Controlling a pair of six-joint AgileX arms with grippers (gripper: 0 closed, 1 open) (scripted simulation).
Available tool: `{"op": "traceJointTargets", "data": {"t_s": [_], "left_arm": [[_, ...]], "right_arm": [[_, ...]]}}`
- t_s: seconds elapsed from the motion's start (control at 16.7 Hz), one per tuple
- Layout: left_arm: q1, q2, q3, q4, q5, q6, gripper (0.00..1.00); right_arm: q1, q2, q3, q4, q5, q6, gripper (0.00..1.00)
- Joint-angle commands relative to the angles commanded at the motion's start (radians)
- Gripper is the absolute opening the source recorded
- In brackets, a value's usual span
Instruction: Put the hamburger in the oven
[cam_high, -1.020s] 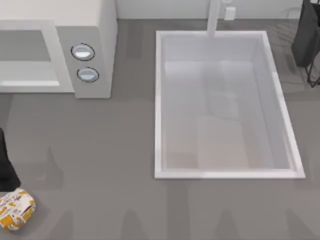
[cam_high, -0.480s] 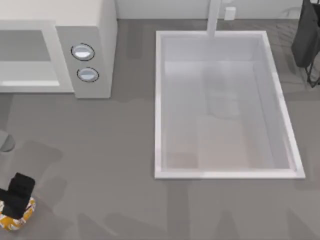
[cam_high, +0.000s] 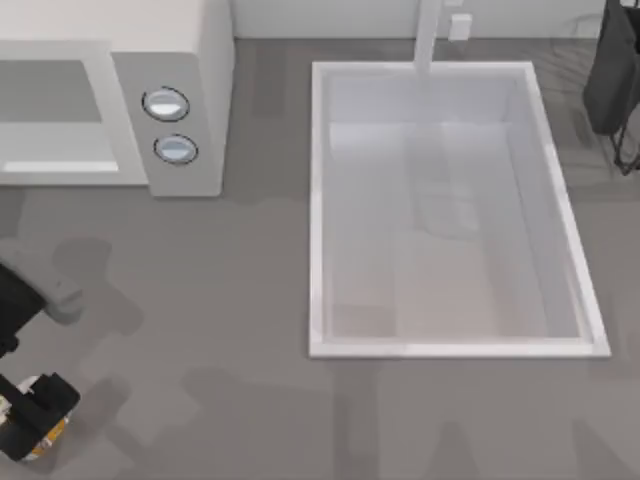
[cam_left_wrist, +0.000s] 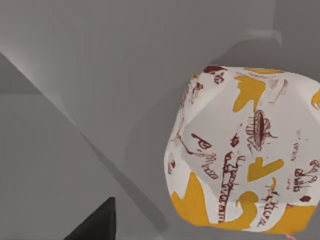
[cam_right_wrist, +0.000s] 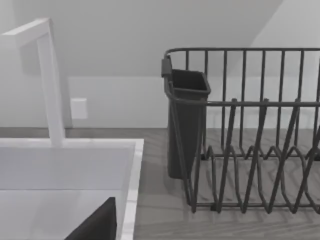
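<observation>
Since half a second ago the left gripper (cam_high: 30, 415) has dropped lower over the hamburger (cam_high: 45, 437) at the table's near left corner in the top view, well apart from the oven (cam_high: 180, 90) at far left; whether its jaws are wide or closed I cannot tell. From the left wrist, the wrapped hamburger (cam_left_wrist: 245, 150) sits close on the grey table (cam_left_wrist: 100, 75). From the right wrist, the parked right arm faces the sink (cam_right_wrist: 132, 165), faucet (cam_right_wrist: 50, 75) and dish rack (cam_right_wrist: 250, 150) at far right.

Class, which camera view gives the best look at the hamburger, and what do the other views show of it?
The left wrist view: the hamburger appears large, its wrapper print plain. In the top view just a sliver peeks out beneath the left hand at the table's front left corner. The right wrist view faces the sink and rack instead.
</observation>
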Motion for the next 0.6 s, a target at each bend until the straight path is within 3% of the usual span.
{"op": "traceJointTargets", "data": {"t_s": [0.6], "left_arm": [[-0.001, 0.081, 0.038, -0.030, -0.001, 0.035, 1.00]], "right_arm": [[0.000, 0.000, 0.000, 0.000, 0.000, 0.000, 1.00]]}}
